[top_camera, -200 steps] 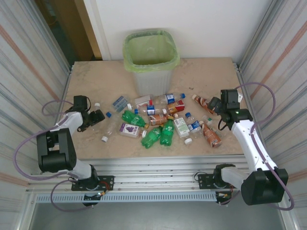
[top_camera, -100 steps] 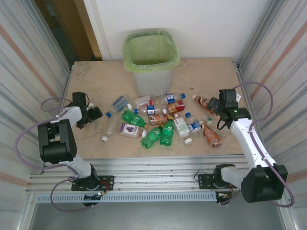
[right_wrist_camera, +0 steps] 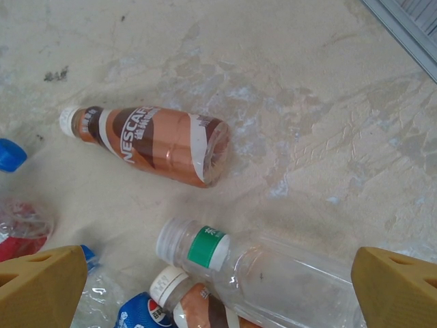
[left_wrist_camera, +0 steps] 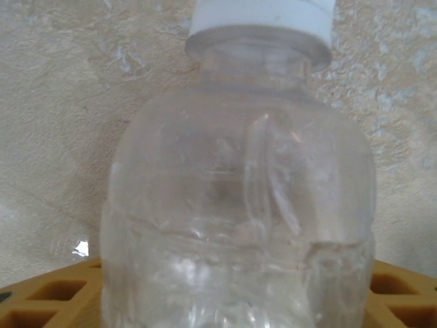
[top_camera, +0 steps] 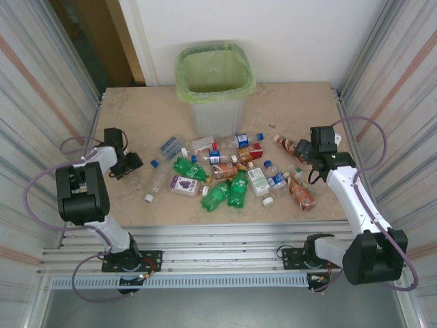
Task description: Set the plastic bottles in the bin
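Your bin (top_camera: pixel 217 117) stood upright at the far middle of the table (top_camera: pixel 136 113), lined with a light green bag (top_camera: pixel 183 76). No bottle could be made out inside it from the top view.

The plastic bottles (top_camera: pixel 232 172) lay scattered on the table in front of the bin, between the two arms. Among them were two green bottles (top_camera: pixel 237 189) side by side at the near edge of the heap. A purple-labelled bottle (top_camera: pixel 183 184) lay just to their left.

Your left gripper (top_camera: pixel 130 164) sat low at the table's left side, apart from the main heap. In its wrist view a clear bottle (left_wrist_camera: pixel 239 205) with a white cap (left_wrist_camera: pixel 263 17) sat between the yellow fingers (left_wrist_camera: pixel 41 304), cap pointing away from the camera. You could not tell whether the pads pressed on the bottle or stood just beside it.

Your right gripper (top_camera: pixel 302 149) hung over the right end of the heap. Its fingertips (right_wrist_camera: pixel 41 287) were spread wide with nothing between them. Below them lay a clear green-banded bottle (right_wrist_camera: pixel 273 270) with a white cap. A brown Nescafé bottle (right_wrist_camera: pixel 153 143) lay on its side just beyond that, apart from it, and a blue cap (right_wrist_camera: pixel 8 154) showed at the left edge.
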Tool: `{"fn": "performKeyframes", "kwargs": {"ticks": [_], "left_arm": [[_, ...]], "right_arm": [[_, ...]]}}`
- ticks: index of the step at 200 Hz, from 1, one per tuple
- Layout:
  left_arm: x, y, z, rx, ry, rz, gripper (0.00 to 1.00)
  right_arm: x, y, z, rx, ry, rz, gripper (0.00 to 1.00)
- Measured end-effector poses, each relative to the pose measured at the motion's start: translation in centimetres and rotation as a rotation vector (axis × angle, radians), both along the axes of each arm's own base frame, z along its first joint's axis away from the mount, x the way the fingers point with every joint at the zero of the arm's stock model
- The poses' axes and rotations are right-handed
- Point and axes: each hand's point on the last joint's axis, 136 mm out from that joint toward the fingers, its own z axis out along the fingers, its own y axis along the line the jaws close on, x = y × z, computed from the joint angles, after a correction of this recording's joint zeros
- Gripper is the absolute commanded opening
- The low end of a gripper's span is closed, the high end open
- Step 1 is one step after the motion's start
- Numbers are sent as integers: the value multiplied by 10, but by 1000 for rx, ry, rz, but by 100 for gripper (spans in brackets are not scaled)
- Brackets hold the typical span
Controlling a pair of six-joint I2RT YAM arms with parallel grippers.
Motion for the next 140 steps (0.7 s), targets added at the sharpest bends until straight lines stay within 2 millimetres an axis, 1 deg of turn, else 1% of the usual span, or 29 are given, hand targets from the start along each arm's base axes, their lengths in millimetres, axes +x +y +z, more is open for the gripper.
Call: {"fn": "performKeyframes", "kwargs": {"ticks": [4,13,18,57,80,94,114,140], "left_arm": [[1,0,0,-2,-2,5,55],[2,0,1,-2,-6,1,49],[1,0,1,-3,-4,1,48],[1,-6,2,-31,-9,-6,45],[-5,-12,6,-59,-18,-12,44],[-4,-15,17,-75,-48,-18,44],[0,-22,39,-104,-117,-33,44],[4,-32,66,-151,-201,-62,42]], "right_arm": [[0,0,0,0,1,0,98],[0,0,-1,0,3,0,98],[1,0,-1,0,2,0,98],[1,0,-1,0,0,0,98],[2,0,-1,0,-1,0,98],[2,1,-1,1,-1,2,98],[2,3,-1,0,-1,10,98],[2,15,3,-1,-6,27,98]]}}
